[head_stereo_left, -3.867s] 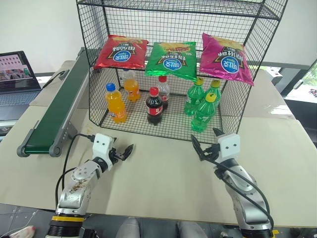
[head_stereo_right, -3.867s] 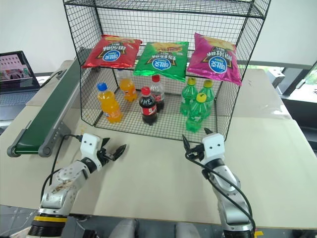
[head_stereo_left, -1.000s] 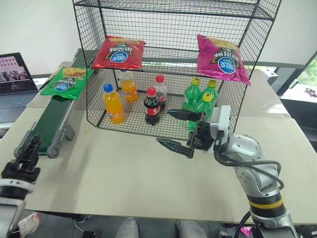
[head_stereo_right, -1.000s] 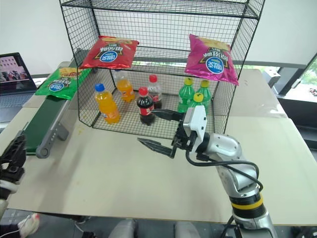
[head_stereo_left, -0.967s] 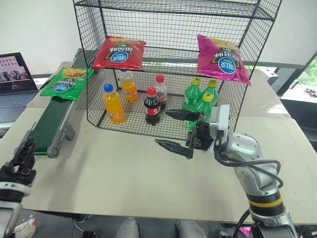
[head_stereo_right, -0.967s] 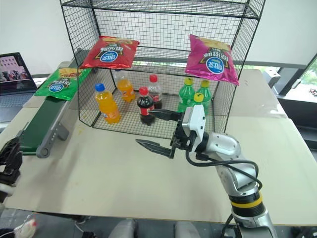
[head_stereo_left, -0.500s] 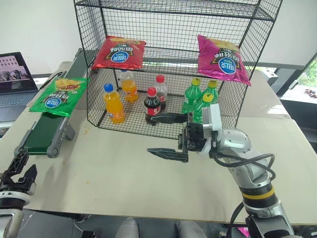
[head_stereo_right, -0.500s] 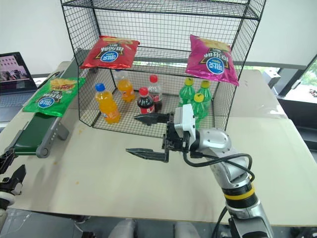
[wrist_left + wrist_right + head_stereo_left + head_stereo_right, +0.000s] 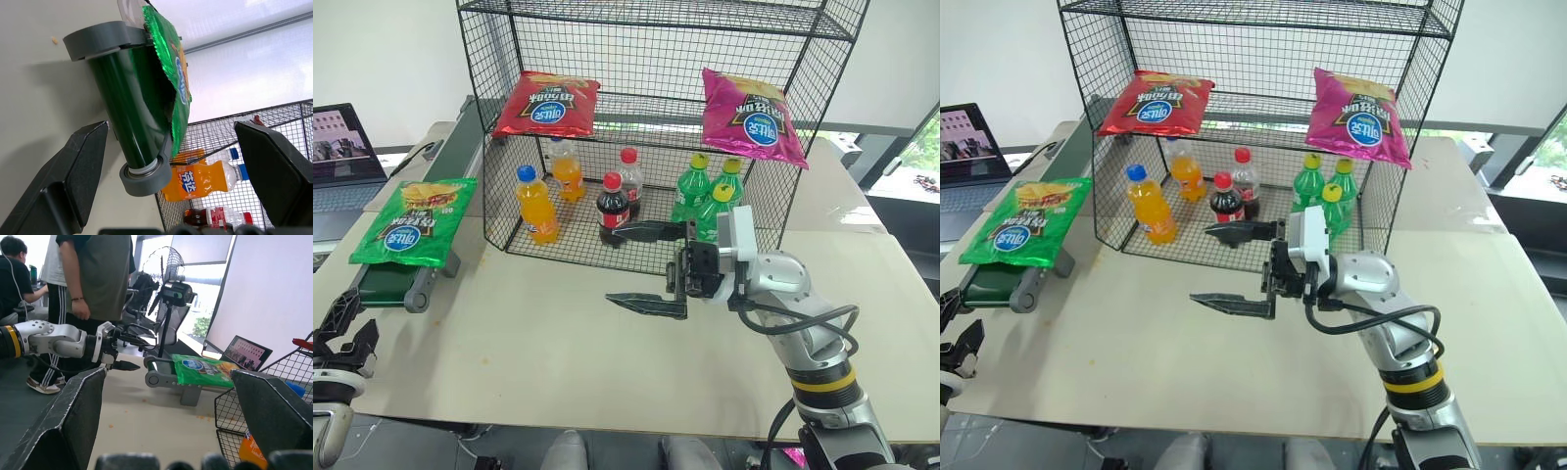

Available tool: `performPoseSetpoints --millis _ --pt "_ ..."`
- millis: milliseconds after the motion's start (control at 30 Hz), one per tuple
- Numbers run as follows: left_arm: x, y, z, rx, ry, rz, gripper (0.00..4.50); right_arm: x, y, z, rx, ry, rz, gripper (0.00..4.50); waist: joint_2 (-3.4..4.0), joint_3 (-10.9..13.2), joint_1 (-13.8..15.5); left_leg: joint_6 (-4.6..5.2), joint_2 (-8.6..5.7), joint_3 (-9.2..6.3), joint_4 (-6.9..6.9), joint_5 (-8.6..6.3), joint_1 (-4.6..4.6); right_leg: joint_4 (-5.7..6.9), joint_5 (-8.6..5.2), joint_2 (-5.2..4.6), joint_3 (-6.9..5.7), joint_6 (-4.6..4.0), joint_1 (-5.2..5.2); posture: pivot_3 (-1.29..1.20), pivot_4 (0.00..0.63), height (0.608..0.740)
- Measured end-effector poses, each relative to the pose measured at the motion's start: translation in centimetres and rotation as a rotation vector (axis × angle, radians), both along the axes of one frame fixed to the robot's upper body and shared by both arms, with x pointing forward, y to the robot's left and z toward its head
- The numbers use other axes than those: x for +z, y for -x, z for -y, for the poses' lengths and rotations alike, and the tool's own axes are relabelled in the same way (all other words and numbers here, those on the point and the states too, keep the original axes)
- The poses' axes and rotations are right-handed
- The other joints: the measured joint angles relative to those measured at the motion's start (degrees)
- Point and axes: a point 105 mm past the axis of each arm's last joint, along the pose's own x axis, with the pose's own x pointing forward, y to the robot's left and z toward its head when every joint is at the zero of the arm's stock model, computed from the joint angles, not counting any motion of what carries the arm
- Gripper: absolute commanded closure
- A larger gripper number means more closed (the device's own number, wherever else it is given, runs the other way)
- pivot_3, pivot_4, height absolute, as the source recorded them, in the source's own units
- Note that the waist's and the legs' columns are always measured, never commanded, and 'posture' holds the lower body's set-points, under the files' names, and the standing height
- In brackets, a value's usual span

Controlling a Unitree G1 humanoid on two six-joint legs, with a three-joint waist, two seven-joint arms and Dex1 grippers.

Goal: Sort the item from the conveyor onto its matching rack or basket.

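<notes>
Because the green bag (image 9: pixel 407 222) lay at the conveyor's (image 9: pixel 386 281) near end, overhanging the roller, it risked sliding onto the counter (image 9: pixel 538 343); the left gripper (image 9: pixel 342 328) and right gripper (image 9: pixel 651 266), both spread empty, stood apart from it.

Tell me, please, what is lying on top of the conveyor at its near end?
The green chip bag lies flat on the conveyor, overhanging its near roller. The belt under the bag is covered.
</notes>
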Motion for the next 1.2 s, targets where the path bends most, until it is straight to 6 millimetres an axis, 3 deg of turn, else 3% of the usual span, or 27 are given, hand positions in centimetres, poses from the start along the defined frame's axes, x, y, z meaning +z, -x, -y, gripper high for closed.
performPoseSetpoints --millis 533,567,633,900,1067,1200 --pt "-0.2 0.0 -0.6 -0.004 -0.041 -0.009 0.12 0.2 0.0 0.0 -0.013 -0.006 0.005 0.00 0.01 0.01 0.01 -0.01 0.00 0.00 -0.04 0.00 -0.01 -0.06 -0.01 -0.01 0.00 0.00 -0.02 0.00 0.150 0.740" --pt "-0.2 0.0 -0.6 -0.002 -0.048 -0.013 0.50 0.2 0.0 0.0 -0.014 -0.006 0.006 0.00 0.01 0.01 0.00 -0.01 0.00 0.00 -0.04 0.00 -0.01 -0.06 -0.01 0.00 0.00 -0.01 -0.02 0.00 0.150 0.740" --pt "-0.4 -0.1 -0.8 0.010 -0.066 -0.027 0.85 0.1 -0.1 0.0 -0.019 -0.002 0.008 0.00 0.01 0.01 0.00 -0.01 0.00 0.00 -0.05 0.00 -0.01 -0.06 -0.01 -0.01 0.00 -0.01 -0.03 0.00 0.150 0.740" --pt "-0.7 0.1 -0.8 -0.003 -0.066 -0.034 4.31 0.1 -0.3 0.0 -0.038 0.001 0.009 0.00 0.00 0.02 -0.05 -0.01 0.00 0.00 -0.07 -0.01 -0.03 -0.08 -0.01 -0.01 0.00 -0.01 -0.04 0.00 0.150 0.740" --pt "1.1 0.0 0.4 -0.048 -0.102 -0.004 4.43 -0.2 -0.7 0.3 -0.092 -0.002 -0.013 0.00 -0.05 0.02 0.08 -0.02 0.01 0.00 -0.07 -0.01 -0.06 -0.11 -0.01 -0.02 0.00 -0.01 -0.05 0.00 0.150 0.740" --pt "5.9 -1.0 4.1 -0.182 -0.189 0.104 4.43 -1.0 -1.8 1.1 -0.210 -0.018 -0.079 0.00 -0.15 0.04 0.44 -0.05 0.01 -0.01 -0.06 0.00 -0.11 -0.14 0.00 -0.04 0.01 -0.01 -0.05 0.00 0.150 0.740"
